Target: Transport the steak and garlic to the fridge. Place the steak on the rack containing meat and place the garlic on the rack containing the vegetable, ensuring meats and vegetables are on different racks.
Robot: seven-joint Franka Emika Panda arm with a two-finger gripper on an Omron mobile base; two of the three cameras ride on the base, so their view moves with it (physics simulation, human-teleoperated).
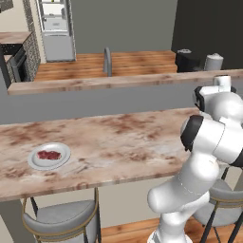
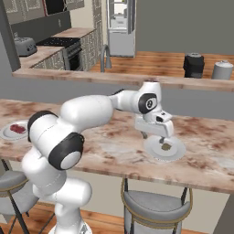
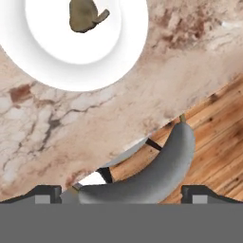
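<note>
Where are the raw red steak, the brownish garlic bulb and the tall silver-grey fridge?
raw red steak (image 1: 49, 154): left base view, slab's middle.
brownish garlic bulb (image 3: 84, 16): hand view, bulb's body.
tall silver-grey fridge (image 1: 60, 47): left base view, lower panel.

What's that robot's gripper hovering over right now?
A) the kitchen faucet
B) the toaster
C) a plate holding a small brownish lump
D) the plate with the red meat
C: the gripper hangs open just above a white plate holding a small brownish lump, probably the garlic, while the steak lies on another plate far along the counter.
</note>
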